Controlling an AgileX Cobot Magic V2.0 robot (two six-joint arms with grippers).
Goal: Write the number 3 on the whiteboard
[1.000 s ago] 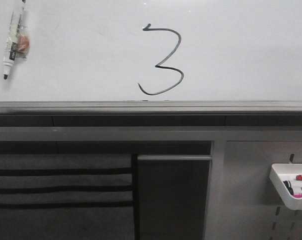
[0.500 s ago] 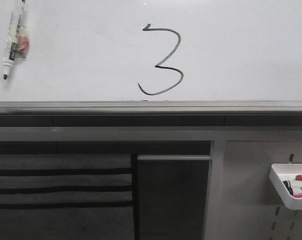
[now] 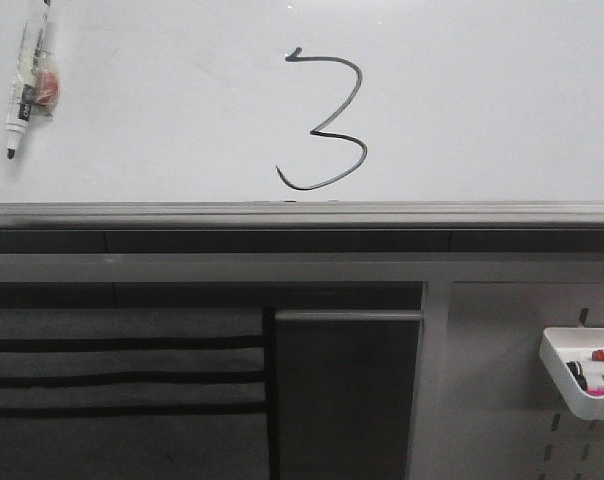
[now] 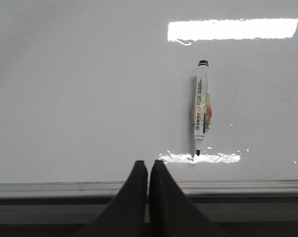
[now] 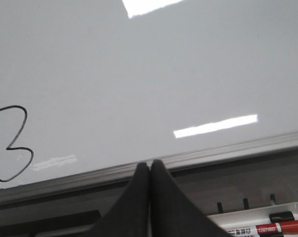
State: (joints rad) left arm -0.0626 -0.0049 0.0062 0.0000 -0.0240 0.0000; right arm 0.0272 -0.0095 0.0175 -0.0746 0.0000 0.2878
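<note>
Black number 3 (image 3: 324,121) stood on whiteboard (image 3: 482,100), marker (image 3: 26,85) stuck at its left, left gripper (image 4: 148,170) and right gripper (image 5: 149,170) fingers pressed together, holding nothing.

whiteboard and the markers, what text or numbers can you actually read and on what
"3": hand-drawn in black on the whiteboard, the number 3.
Marker on the board: printed label and barcode, too small to read.
Red-capped marker in the white tray: label print blurred, unreadable.

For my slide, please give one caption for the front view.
A finished black number 3 on the whiteboard, a marker stuck at its left.
</note>
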